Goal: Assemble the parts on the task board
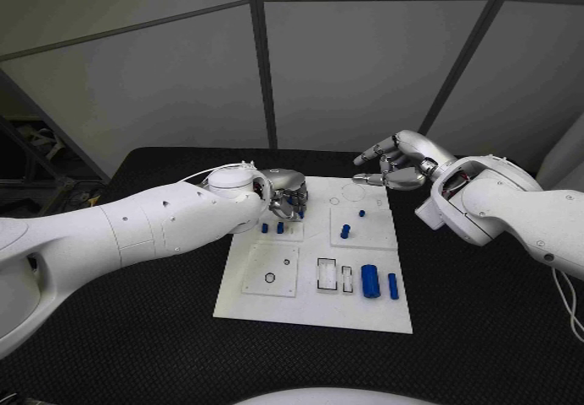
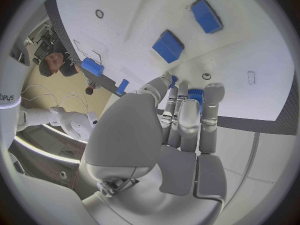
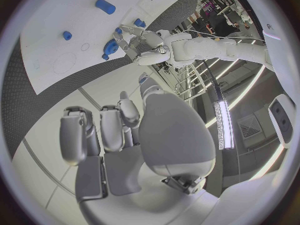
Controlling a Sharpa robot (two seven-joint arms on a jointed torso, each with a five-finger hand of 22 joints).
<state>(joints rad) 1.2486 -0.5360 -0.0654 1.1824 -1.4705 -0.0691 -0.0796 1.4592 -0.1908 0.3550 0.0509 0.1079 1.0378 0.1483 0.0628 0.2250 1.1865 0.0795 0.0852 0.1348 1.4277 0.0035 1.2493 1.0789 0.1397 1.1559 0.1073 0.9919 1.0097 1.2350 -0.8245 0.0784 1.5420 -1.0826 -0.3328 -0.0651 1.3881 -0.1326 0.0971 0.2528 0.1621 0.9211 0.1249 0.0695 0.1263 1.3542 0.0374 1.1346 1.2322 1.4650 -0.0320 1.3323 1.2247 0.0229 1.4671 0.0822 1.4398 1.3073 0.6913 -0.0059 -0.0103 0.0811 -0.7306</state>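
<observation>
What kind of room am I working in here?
Likely a robotics test lab: a black table carrying a white task board with small blue parts, enclosed by grey partition panels.

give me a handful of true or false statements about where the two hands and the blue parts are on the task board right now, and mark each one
1. The left hand is down over the task board, near its far left part. True.
2. The right hand holds a blue part. False: it hangs over the board's far edge, and nothing shows in its fingers.
3. Two long blue cylinders lie side by side near the board's near right corner. True.
4. The board lies on a wooden table. False: the table is black.
5. The left hand's fingers reach down at a blue part. True, though whether they grip it cannot be told.
</observation>
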